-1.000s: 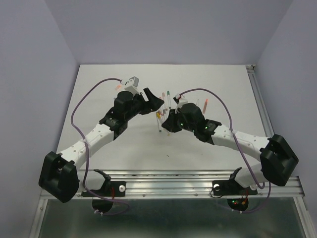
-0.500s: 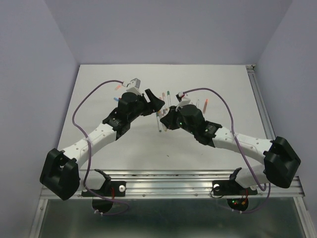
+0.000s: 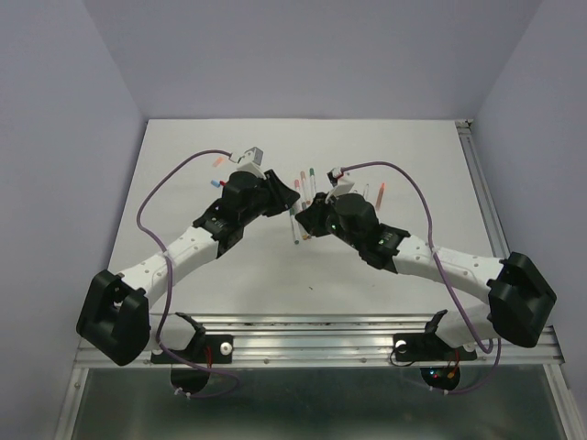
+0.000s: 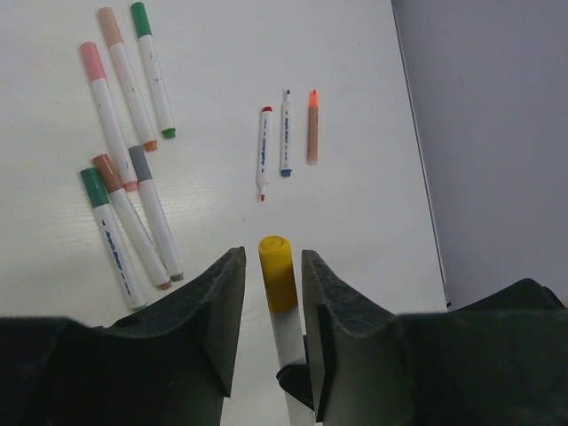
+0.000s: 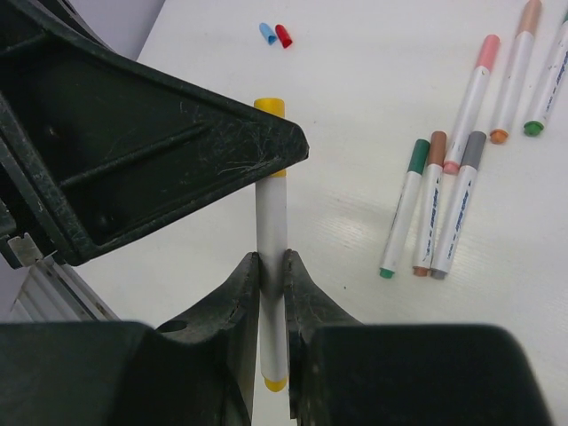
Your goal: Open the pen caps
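My right gripper (image 5: 271,257) is shut on the white barrel of a pen (image 5: 271,209), holding it off the table. The pen's yellow cap (image 4: 277,271) points into my left gripper (image 4: 271,257). The left jaws stand close on either side of the cap, with a thin sliver of table showing on each side. In the top view the two grippers meet mid-table, the left gripper (image 3: 290,196) against the right gripper (image 3: 308,216). In the right wrist view a left finger (image 5: 177,133) hides most of the cap.
Several capped pens (image 4: 120,177) lie on the white table below the held pen. Three uncapped pens (image 4: 286,133) lie farther off. A loose blue cap (image 5: 267,33) and a red cap (image 5: 283,35) rest together on the table. A grey wall (image 4: 497,133) rises on the right.
My left gripper has moved down onto the held pen's capped end and its jaws have narrowed around the yellow cap. The right gripper rose slightly, still gripping the barrel.
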